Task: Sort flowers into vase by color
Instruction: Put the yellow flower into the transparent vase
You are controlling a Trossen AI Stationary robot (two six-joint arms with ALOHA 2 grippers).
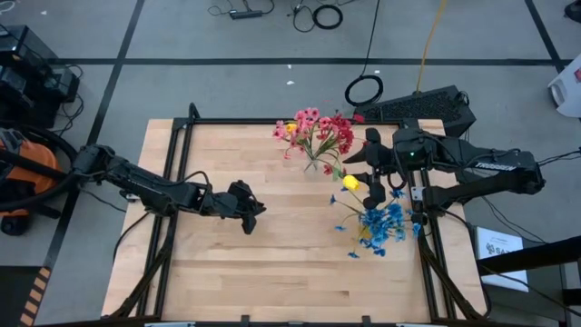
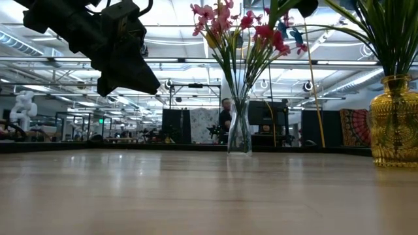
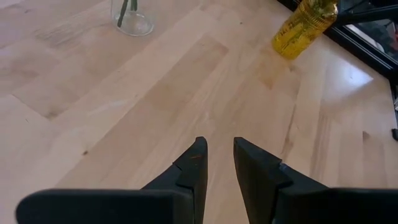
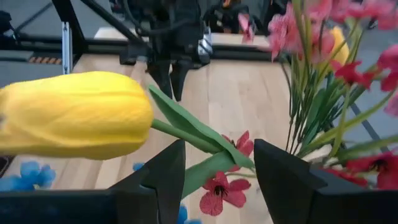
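Two arms were seen over a wooden table (image 1: 272,263). The left gripper (image 1: 249,214) was held above the bare middle of the table, well apart from every flower; its two fingers (image 3: 194,168) were parted by a narrow gap and nothing was held between them.

The right gripper (image 1: 370,193) was placed at the right side of the table, between the two vases. Its jaws were seen open to a moderate width in the right wrist view, with the green stem of one yellow bud (image 4: 74,115) lying across the gap between them. Whether the stem was touched by the fingers could not be told. In the high view the same yellow bud (image 1: 350,183) was found just to the left of that gripper.

Two vases were counted. A clear glass vase (image 2: 240,130) stood at the far centre of the table and held pink sprays (image 1: 306,121), red clusters (image 1: 339,132) and one further yellow bud (image 1: 291,128). An amber glass vase (image 2: 394,124) stood nearer, by the right edge, and held the blue clusters (image 1: 383,223). The number of stems in each vase could not be counted.
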